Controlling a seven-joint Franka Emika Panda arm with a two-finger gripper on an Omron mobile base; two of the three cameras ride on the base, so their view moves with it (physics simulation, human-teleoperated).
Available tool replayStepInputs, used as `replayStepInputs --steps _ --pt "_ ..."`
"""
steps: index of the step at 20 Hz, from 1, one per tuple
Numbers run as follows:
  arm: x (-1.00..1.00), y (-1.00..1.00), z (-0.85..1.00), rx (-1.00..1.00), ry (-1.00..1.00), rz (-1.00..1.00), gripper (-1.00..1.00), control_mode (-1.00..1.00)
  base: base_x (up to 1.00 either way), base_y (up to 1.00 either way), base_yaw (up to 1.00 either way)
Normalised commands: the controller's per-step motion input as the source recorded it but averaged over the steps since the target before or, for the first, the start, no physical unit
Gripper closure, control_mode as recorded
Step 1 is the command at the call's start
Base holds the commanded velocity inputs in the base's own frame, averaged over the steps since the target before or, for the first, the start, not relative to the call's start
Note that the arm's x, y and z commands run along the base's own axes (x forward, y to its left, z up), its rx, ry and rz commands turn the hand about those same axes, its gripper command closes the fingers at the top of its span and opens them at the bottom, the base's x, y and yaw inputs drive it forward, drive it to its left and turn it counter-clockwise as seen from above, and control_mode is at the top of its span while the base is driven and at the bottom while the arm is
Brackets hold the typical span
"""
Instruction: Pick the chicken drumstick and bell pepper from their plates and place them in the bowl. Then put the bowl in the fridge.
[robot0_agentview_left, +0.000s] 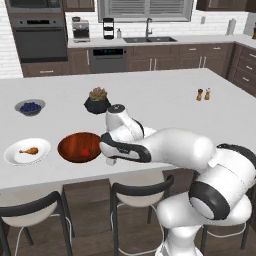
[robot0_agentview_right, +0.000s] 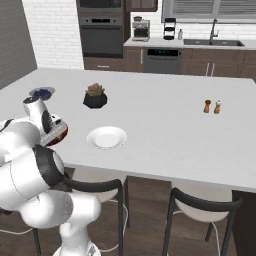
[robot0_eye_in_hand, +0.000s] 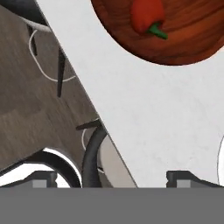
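The reddish-brown wooden bowl (robot0_agentview_left: 75, 145) sits near the counter's front edge, and the red bell pepper (robot0_agentview_left: 90, 150) lies inside it. In the hand view the bell pepper (robot0_eye_in_hand: 146, 15) rests on the bowl (robot0_eye_in_hand: 183, 43) at the top. Left of the bowl, the chicken drumstick (robot0_agentview_left: 30, 150) lies on its white plate (robot0_agentview_left: 15, 156). The second plate (robot0_agentview_right: 106, 137) is bare. My gripper (robot0_agentview_left: 111, 161) hangs just right of the bowl, over the counter's front edge. In the hand view my gripper (robot0_eye_in_hand: 111, 178) is open, with nothing between its fingertips (robot0_eye_in_hand: 183, 177). The fridge is out of view.
A grey bowl of blueberries (robot0_agentview_left: 30, 106) and a black plant pot (robot0_agentview_left: 97, 100) stand further back on the island. Salt and pepper shakers (robot0_agentview_left: 203, 94) are at the far right. Stools (robot0_agentview_left: 140, 192) line the front edge below the counter. My arm hides most of the bowl (robot0_agentview_right: 61, 131) in the right base view.
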Motion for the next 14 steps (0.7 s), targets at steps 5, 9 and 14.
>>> replayStepInputs --steps 5,9,14 --pt "-0.73 -0.91 0.02 0.12 -0.05 -0.2 -1.0 -1.0 0.0 0.0 0.0" --pt "-0.76 -0.8 0.05 0.13 0.0 -0.15 -1.0 -1.0 0.0 0.0 0.0" --pt "-0.32 -0.39 0.0 0.05 0.0 -0.06 -1.0 -1.0 0.0 0.0 0.0"
